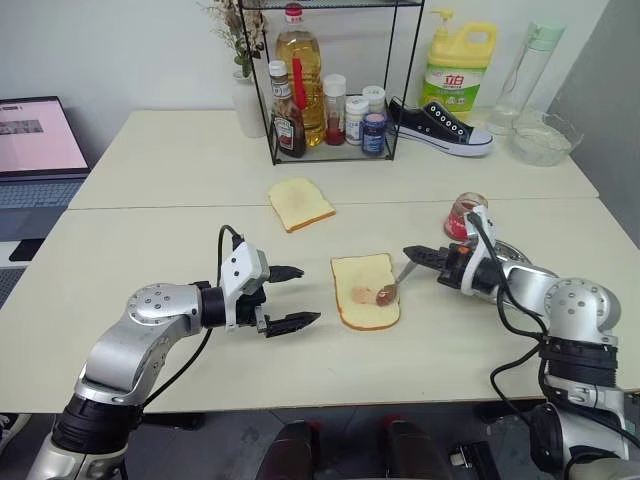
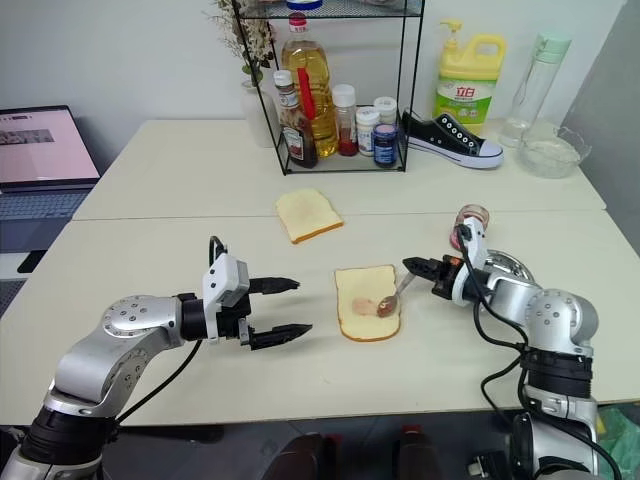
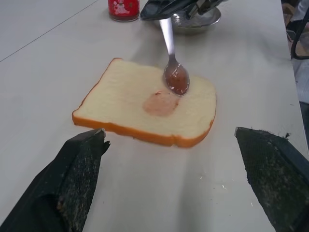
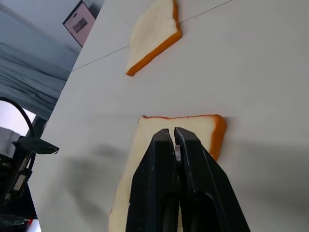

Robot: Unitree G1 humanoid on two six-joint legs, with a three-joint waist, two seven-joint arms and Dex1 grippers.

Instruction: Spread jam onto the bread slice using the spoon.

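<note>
I stand at a pale cream table (image 1: 200,370) pushed against a second one (image 1: 160,150) behind it, a seam between them. A plain white wall (image 1: 120,50) runs along the back. An open laptop (image 1: 35,140) sits off to my left.

Right gripper (image 4: 174,133): two black fingers (image 4: 157,183) pressed together, a thin seam between them. Directly beyond the tips lies the bread slice (image 4: 203,126), pale crumb, orange-tan crust showing along its far edge and corner. Smaller squarish slice (image 4: 153,33) sits well apart from the bread slice, farther along the pale tabletop (image 4: 260,72), lying across a thin seam line. A laptop screen (image 4: 78,22) shows beyond the smaller slice.
</note>
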